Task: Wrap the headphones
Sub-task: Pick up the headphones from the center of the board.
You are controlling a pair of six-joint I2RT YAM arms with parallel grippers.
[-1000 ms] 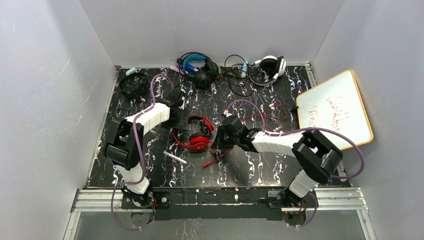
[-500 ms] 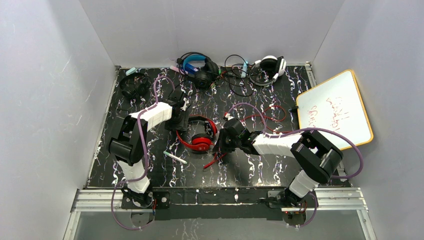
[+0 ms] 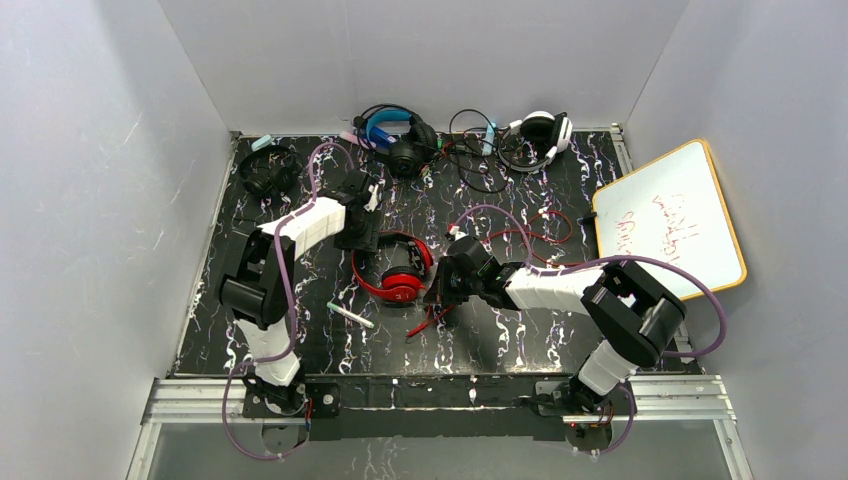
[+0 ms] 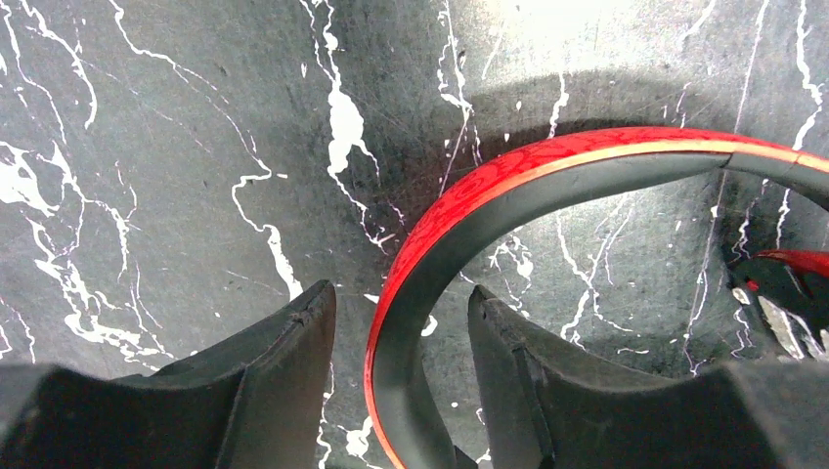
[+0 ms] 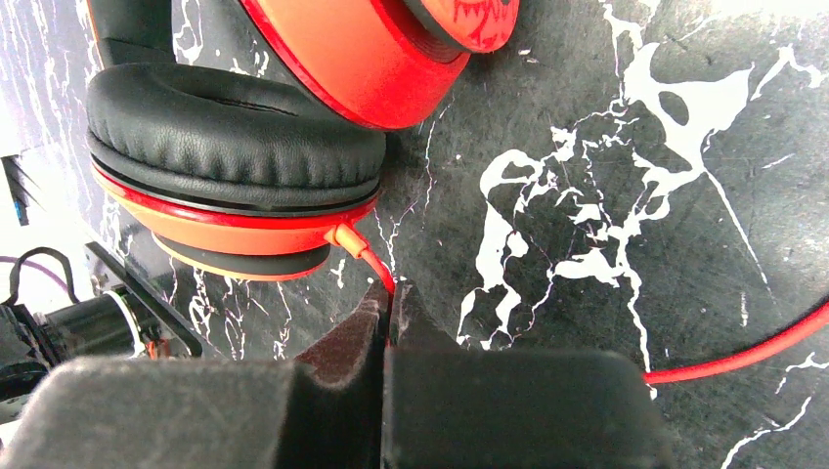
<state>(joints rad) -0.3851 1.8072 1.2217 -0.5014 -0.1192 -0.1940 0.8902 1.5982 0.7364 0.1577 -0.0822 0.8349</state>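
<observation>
While left gripper (image 4: 401, 303) straddles red headphones (image 4: 547, 171), fingers (image 4: 283, 371) apart, right gripper (image 5: 389, 298) clamps red cable (image 5: 743, 358)

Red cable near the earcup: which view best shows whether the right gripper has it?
Right wrist: the right gripper is shut on the red cable just where it leaves the earcup. Top external shows only its loose loops; left wrist shows only the headband.

Can't read whiteboard (image 3: 668, 218) scrawl from top cam, too small. See only band arc of red headphones (image 4: 547, 171) on L wrist cam, cropped R + bottom. Lose red cable (image 5: 367, 259) btwn right gripper (image 5: 389, 313) fingers.
</observation>
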